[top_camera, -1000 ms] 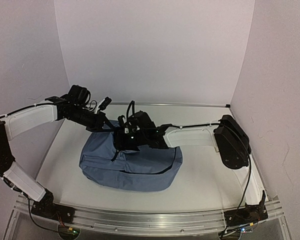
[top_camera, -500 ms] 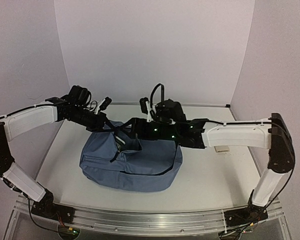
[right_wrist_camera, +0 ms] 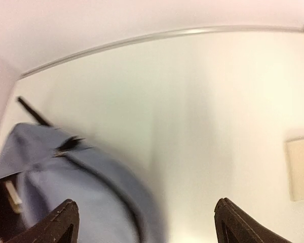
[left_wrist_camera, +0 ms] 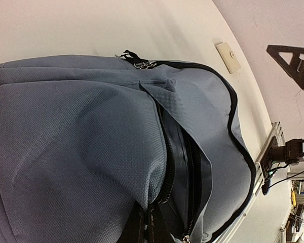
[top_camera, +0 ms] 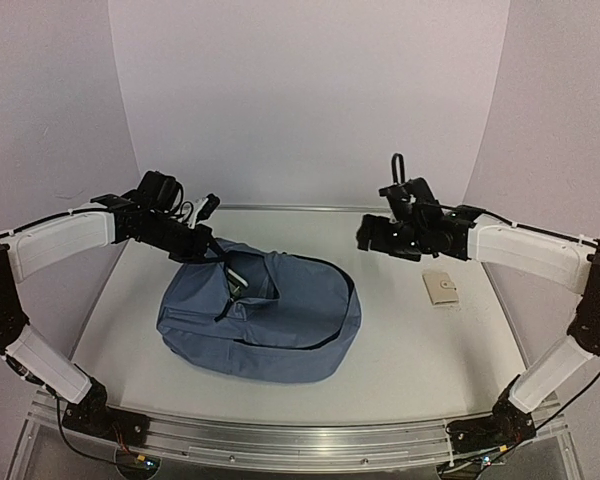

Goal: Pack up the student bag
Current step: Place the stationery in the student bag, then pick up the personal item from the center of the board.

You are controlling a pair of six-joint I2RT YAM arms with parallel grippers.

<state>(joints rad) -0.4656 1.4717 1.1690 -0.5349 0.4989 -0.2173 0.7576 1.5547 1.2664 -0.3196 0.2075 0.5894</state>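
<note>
Pale lilac walls (top_camera: pixel 310 100) round a white worktop (top_camera: pixel 400 350). Left arm (top_camera: pixel 60 240): base at the near left corner, elbow raised by the left edge, white forearm running roughly level toward the middle, wrist tipped down. Left hand (top_camera: pixel 208 248) fully closed, pinching fabric of the student bag (top_camera: pixel 280 320) at the rim of its zip opening; fabric is lifted there. Bag lies flat left of centre on the worktop, zip open along the top, dark lining showing in the gap. A pale strip sits inside the opening, can't tell what it is. Right hand (top_camera: pixel 368 236) is raised above the worktop right of centre toward the far edge, clear of the bag, fingers spread wide, nothing between them. Small beige flat item (top_camera: pixel 441 288) lies on the worktop near the right edge, under the right forearm, well apart from the bag. Right arm (top_camera: pixel 540 255): base at the near right corner, elbow out by the right edge, forearm angled back toward centre.
</note>
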